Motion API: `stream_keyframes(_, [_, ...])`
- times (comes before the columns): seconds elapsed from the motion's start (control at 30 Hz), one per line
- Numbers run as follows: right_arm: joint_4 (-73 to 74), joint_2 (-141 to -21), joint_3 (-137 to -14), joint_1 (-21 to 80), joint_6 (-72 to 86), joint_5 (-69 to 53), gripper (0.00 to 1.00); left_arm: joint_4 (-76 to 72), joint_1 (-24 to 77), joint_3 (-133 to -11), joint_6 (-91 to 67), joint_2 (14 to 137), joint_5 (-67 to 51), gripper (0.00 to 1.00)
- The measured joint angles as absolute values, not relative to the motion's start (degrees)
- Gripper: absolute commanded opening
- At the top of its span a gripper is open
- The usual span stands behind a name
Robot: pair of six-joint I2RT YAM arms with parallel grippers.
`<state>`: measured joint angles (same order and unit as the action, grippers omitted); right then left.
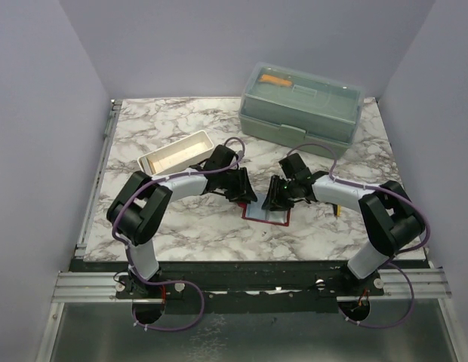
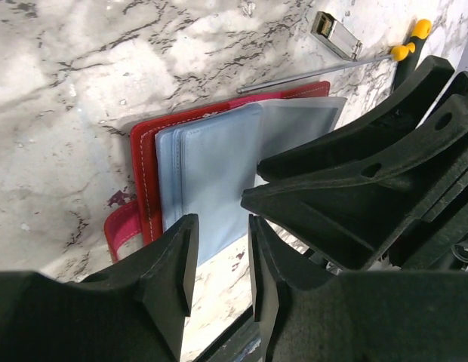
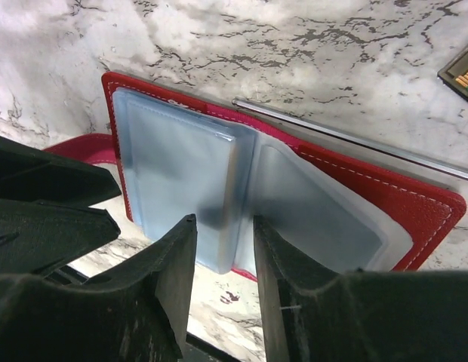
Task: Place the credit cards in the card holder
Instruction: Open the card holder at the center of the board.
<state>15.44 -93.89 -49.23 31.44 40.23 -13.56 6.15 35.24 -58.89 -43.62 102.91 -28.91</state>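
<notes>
Black fingers fill the near part of both wrist views. The left gripper (image 2: 221, 226) has its jaws parted, with marble and the edge of a sleeve showing through the gap. Nothing is pinched between them. The right gripper (image 3: 224, 222) is likewise parted and holds nothing, and through its gap shows the near edge of the sleeves.

Just below both grippers, the card holder (image 1: 268, 215) lies opened flat on the table (image 1: 181, 226). It sits around the middle from left to right and toward the near edge. Its red cover faces down and its clear grey-blue sleeves (image 3: 181, 166) face up. One sleeve on the right-wrist side lifts slightly off the cover. A pink strap (image 2: 124, 226) sticks out from one side of the card holder.

From the top camera, the left gripper hangs over the far left part of the card holder and the right gripper is over its far part. Their tips are close together but not touching.

A thin metal rod (image 2: 324, 69) with yellow knobs at one end lies on the marble just beside one edge of the card holder. A small metal clip (image 2: 336, 34) lies near the rod, apart from the card holder.

Farther back and to the left is a long white tray (image 1: 176, 153), just beyond the left arm. A pale-green lidded box (image 1: 302, 105) stands at the back of the table, right of centre, well apart from the card holder.
</notes>
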Motion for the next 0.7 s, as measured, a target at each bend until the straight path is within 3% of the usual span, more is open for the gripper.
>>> stream_keyframes(0.2, [15.7, -94.1, -49.2, 31.4, 40.2, -12.8, 0.18, 6.9, 34.0, -58.1, -43.5, 102.1, -28.8, 0.45])
stream_keyframes(0.3, [15.7, -94.1, -49.0, 31.4, 40.1, -12.6, 0.17, 8.2, 32.7, -57.7, -43.2, 100.0, -28.8, 0.53])
stream_keyframes(0.57, [17.0, -91.9, -49.0, 31.4, 39.5, -12.6, 0.48, 14.6, 24.2, -57.7, -40.1, 87.6, -27.2, 0.8])
stream_keyframes(0.7, [18.6, -87.0, -49.4, 31.4, 38.7, -12.9, 0.56, 20.7, 17.6, -59.4, -36.0, 81.0, -22.2, 0.88])
